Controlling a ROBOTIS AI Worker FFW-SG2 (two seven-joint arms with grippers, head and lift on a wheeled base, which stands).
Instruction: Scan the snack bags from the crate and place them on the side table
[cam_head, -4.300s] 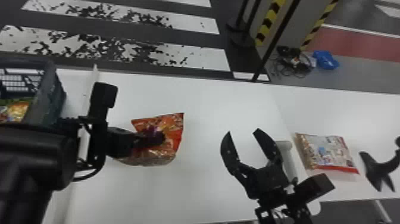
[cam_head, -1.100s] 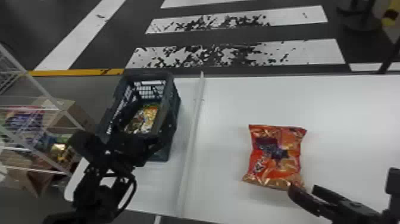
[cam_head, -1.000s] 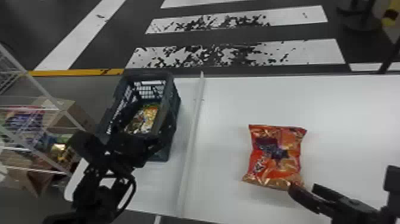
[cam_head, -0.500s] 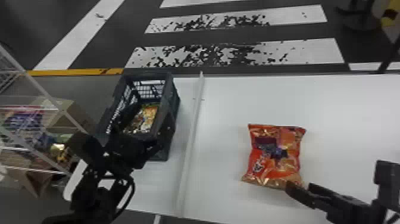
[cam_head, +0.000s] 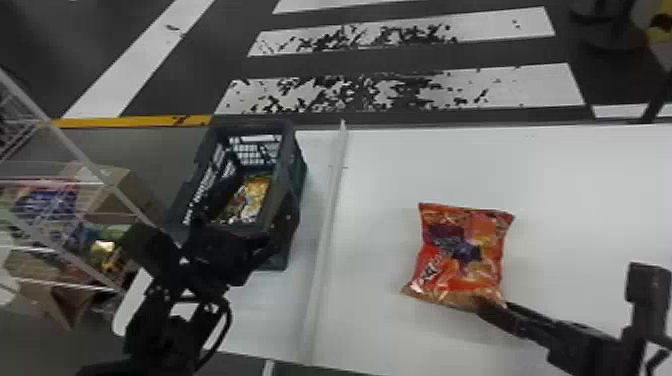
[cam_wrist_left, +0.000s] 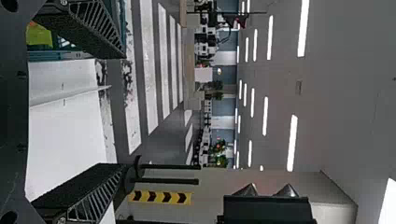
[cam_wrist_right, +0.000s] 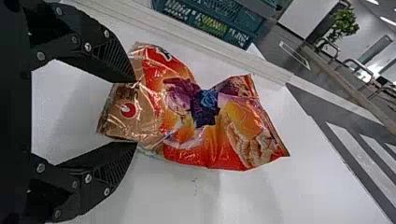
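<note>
While the crate (cam_head: 289, 155) is latticed, the snack bag (cam_head: 462, 252) shines, crinkled.

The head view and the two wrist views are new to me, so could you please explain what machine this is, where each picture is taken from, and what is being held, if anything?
This is a robot with two black arms, each ending in a two-fingered tool. The head view looks forward and down from its head. Each wrist view comes from that arm's wrist, the left one turned sideways, so upright things lie over.

An orange-red snack bag lies on a white tabletop. To its left, beyond a raised strip, stands a dark crate with colourful packets inside.

Nothing looks firmly held: the right tool has its fingers apart on either side of the bag's end, and the left tool is open and empty near the crate.
</note>
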